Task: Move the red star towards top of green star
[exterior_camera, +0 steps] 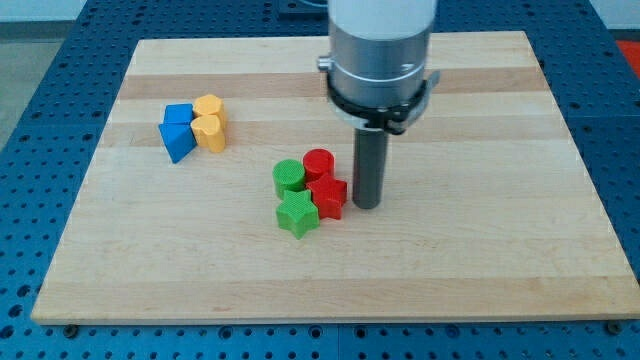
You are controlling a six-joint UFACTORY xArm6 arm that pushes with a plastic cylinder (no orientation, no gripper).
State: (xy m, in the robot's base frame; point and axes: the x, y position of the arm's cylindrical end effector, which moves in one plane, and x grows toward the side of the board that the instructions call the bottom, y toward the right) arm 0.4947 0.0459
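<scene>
The red star lies on the wooden board near the middle. It touches the green star, which sits just to its lower left. My tip is right beside the red star, on its right side. A red cylinder stands just above the red star. A green cylinder stands above the green star, to the left of the red cylinder. These blocks form one tight cluster.
At the view's upper left a second cluster holds a blue cube, a blue triangular block, a yellow block and another yellow block. The arm's grey body hangs above the board's top middle.
</scene>
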